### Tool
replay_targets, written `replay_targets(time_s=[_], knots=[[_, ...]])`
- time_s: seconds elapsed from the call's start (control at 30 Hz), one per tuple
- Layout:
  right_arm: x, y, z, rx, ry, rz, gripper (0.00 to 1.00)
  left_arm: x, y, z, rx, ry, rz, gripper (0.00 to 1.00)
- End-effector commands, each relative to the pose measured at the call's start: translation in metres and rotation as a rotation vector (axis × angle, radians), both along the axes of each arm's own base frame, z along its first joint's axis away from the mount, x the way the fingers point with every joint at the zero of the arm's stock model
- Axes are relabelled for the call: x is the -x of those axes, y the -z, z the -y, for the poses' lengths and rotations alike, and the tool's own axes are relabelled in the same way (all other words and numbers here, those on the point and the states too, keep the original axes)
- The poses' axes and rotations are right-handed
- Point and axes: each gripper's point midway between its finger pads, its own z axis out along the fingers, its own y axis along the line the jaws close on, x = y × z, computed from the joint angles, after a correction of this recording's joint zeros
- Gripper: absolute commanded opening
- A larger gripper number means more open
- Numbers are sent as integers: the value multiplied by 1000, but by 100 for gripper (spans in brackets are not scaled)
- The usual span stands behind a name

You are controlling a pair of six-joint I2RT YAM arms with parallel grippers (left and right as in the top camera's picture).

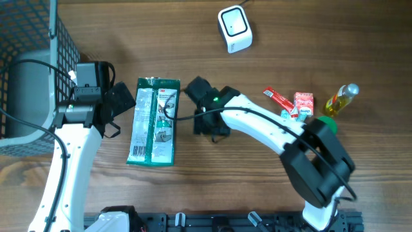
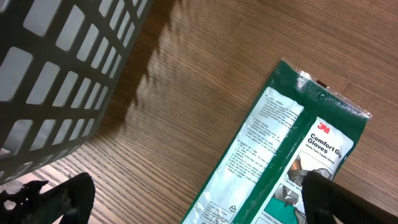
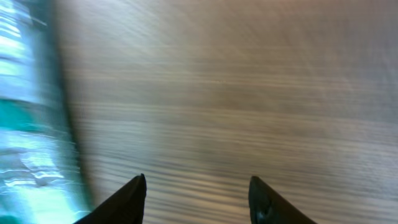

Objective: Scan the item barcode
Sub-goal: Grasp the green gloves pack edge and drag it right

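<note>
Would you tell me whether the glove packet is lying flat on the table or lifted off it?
Lying flat: the glove packet rests printed side up on the table, its full length against the wood in the overhead view.

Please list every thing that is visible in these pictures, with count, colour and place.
glove package: 1, green and white, flat on table centre-left
scanner: 1, white, far table edge
basket: 1, grey, far left corner
red packet: 1, red, right side
small carton: 1, red and white, beside red packet
bottle: 1, yellow, right of carton
green object: 1, green, partly hidden by right arm
table: 1, brown wood, under everything
left fingers: 2, black, open, at package's left side
right fingers: 2, black, apart, empty, right of package
</note>
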Motion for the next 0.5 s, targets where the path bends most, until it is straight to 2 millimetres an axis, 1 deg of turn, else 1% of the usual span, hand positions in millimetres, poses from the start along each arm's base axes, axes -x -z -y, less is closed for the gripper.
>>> replay_targets(time_s=[0.0, 0.07, 0.13, 0.2, 0.27, 0.33, 0.37, 0.43, 0.47], knots=[[-23, -54, -43, -187, -43, 167, 44, -2, -4, -3, -7, -18, 14, 100], [-31, -56, -60, -240, -58, 223, 32, -2, -4, -3, -7, -18, 14, 100], [-34, -53, -71, -273, -66, 251, 24, -2, -4, -3, -7, -18, 14, 100], [-30, -41, -85, -316, -91, 241, 17, -2, -4, -3, -7, -18, 14, 100], [-26, -19, -106, -386, -142, 199, 8, -2, -4, -3, -7, -18, 14, 100], [-21, -1, -124, -452, -186, 164, 4, -2, -4, -3, -7, -18, 14, 100], [-19, 7, -130, -471, -202, 154, 4, -2, -4, -3, -7, -18, 14, 100], [-13, 18, -138, -496, -258, 144, 4, -2, -4, -3, -7, -18, 14, 100], [-11, 23, -139, -492, -278, 143, 4, -2, -4, -3, -7, -18, 14, 100]])
